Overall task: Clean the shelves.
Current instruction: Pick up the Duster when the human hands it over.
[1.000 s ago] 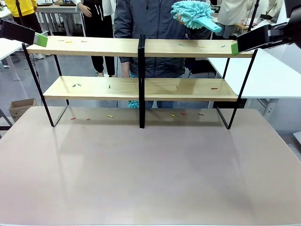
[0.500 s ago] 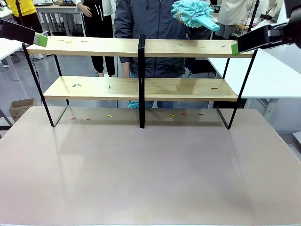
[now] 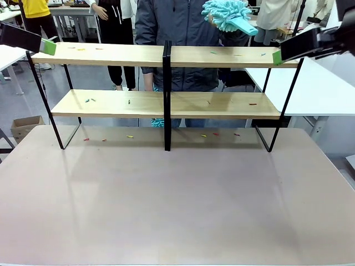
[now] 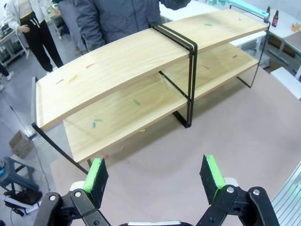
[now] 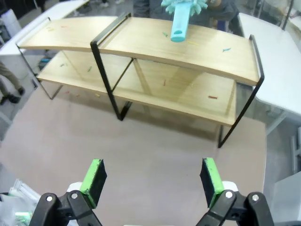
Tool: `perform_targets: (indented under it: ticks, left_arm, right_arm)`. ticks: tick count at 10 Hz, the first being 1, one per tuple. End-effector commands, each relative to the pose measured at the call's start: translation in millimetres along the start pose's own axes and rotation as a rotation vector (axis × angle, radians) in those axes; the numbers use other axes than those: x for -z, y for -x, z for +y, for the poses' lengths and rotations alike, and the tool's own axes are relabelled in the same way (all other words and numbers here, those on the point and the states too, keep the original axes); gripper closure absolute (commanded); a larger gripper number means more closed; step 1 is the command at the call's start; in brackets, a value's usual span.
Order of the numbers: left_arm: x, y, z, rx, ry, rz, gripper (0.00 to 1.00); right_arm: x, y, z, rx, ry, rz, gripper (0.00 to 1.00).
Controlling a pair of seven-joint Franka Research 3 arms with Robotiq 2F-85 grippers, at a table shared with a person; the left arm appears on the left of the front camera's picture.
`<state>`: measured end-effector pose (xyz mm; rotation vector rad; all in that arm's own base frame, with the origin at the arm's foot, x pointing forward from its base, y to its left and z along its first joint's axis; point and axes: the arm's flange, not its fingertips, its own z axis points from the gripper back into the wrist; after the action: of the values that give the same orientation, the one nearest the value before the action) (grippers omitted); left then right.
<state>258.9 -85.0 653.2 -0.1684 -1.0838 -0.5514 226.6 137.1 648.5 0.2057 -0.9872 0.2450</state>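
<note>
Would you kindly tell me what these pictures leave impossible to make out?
- Front view: the teal fluff behind the shelves is mostly hidden by the lower board.
- All views: the coloured scraps are too small to identify.
- Right wrist view: the duster has its head cut off by the top edge.

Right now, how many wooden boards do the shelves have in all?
4: top left board, top right board, lower left board, lower right board. None seems hidden.
</note>
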Motion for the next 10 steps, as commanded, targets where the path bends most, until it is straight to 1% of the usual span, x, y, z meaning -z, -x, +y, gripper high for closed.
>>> perform_targets:
  ticks: [1, 2, 3, 4, 5, 6, 7, 8, 9, 10]
  left_arm:
    - [0, 0, 0, 0.002, 0.000, -0.001, 0.00]
    - [0, 0, 0, 0.002, 0.000, -0.001, 0.00]
    - [0, 0, 0, 0.002, 0.000, -0.001, 0.00]
    - [0, 0, 0, 0.002, 0.000, -0.001, 0.00]
    - [0, 0, 0, 0.002, 0.000, -0.001, 0.00]
    - [0, 0, 0, 0.002, 0.000, -0.001, 0.00]
    - [0, 0, 0, 0.002, 0.000, -0.001, 0.00]
    - [0, 0, 0, 0.002, 0.000, -0.001, 0.00]
    - [0, 0, 0, 0.002, 0.000, -0.001, 0.00]
    - [0, 0, 0, 0.002, 0.000, -0.001, 0.00]
  right_arm:
    - [13, -61, -60, 0.232, -0.270, 0.271, 0.00]
    - [25, -85, -94, 0.365, -0.348, 0.373, 0.00]
    - [38, -96, -125, 0.520, -0.475, 0.427, 0.00]
    - [27, -77, -113, 0.464, -0.313, 0.180, 0.00]
    - [37, -64, -109, 0.294, -0.304, 0.218, 0.00]
    - [42, -79, -135, 0.388, -0.350, 0.223, 0.00]
    - [73, -109, -153, 0.537, -0.485, 0.326, 0.00]
    - [122, -140, -171, 0.690, -0.547, 0.410, 0.00]
    - [165, -163, -177, 0.775, -0.614, 0.413, 0.00]
    - [206, -179, -178, 0.822, -0.642, 0.422, 0.00]
